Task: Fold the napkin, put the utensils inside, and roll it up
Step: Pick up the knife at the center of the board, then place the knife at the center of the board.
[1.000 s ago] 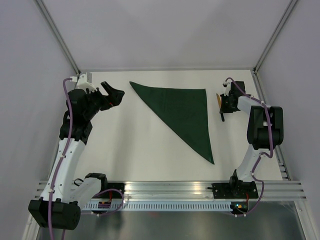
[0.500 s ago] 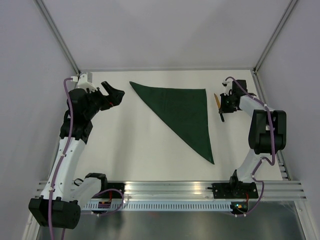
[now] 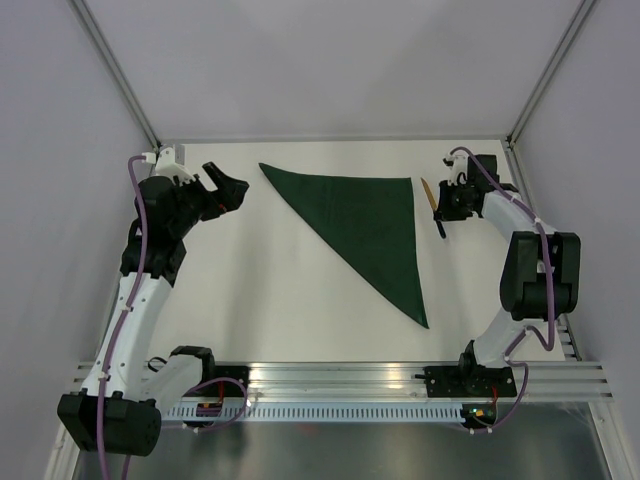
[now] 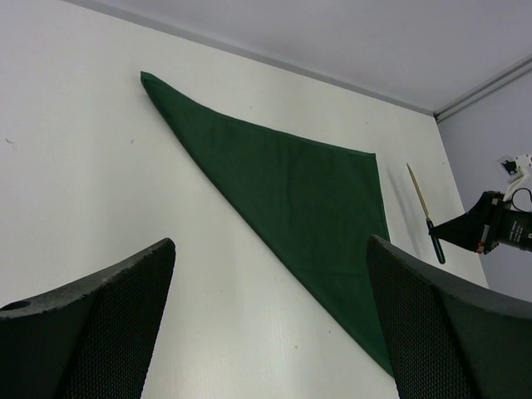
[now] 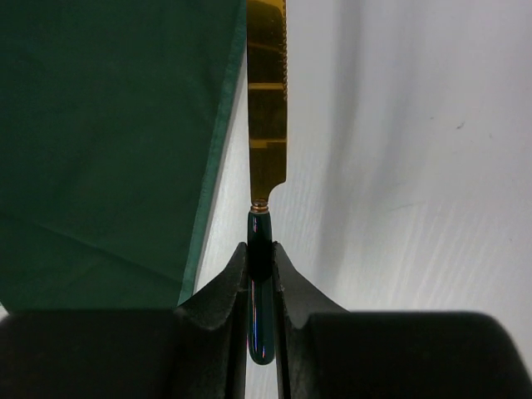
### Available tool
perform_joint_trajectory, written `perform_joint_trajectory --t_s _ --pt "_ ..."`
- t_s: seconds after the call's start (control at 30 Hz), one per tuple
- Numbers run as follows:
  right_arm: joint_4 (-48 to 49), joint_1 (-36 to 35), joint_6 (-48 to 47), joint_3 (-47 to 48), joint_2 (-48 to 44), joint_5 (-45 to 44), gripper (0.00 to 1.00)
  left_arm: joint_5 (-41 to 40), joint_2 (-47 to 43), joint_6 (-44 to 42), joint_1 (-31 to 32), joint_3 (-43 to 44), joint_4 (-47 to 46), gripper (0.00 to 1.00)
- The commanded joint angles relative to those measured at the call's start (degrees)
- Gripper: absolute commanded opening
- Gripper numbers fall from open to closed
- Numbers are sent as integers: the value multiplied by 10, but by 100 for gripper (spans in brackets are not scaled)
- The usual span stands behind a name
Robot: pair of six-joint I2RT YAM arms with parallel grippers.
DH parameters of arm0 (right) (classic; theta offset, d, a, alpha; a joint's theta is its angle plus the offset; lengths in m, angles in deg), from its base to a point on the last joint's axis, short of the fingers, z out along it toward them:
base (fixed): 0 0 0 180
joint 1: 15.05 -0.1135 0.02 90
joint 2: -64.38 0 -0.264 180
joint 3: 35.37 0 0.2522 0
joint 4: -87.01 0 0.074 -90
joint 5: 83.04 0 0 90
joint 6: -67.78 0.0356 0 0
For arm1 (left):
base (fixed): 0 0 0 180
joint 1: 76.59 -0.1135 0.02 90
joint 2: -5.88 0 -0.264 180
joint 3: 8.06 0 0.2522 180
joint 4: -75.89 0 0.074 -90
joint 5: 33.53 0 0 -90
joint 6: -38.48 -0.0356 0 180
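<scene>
While my right gripper [image 5: 260, 249] is pinched narrow on the dark handle of the knife [image 5: 266, 108], the gold blade points straight away from the fingers, toward 12 o'clock in the right wrist view. Its serrated edge faces 3 o'clock there. Just beside the blade, at 9 o'clock, runs the edge of the dark green napkin [image 5: 100, 125]; blade and cloth look apart, by a thin strip of white table [image 5: 399, 166]. The knife is lifted off the surface.

From above, that gripper [image 3: 445, 212] sits at about 2 o'clock on the table [image 3: 280, 290], with the knife [image 3: 433, 207] along the napkin's right edge. The napkin [image 3: 365, 225] lies flat, folded into a triangle, its long edge running from 10 o'clock down to 5 o'clock.

My left gripper [image 3: 228, 183] is at 10 o'clock, well apart from the cloth's nearest corner, its fingers spread wide with nothing between them.
</scene>
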Motion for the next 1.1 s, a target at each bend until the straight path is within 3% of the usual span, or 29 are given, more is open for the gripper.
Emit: perform_joint_trajectory --t_s 0.0,0.27,0.63,1.07 --pt "-10 -19 -11 29 -35 24 1 -3 7 17 0 20 -6 100" --pt "-7 -129 0 44 -37 -5 0 -6 8 20 0 31 2 100" --pt "19 -285 30 88 30 -46 0 -16 12 24 0 45 16 100" --pt "69 -326 7 60 79 -46 1 -26 18 18 0 38 25 100"
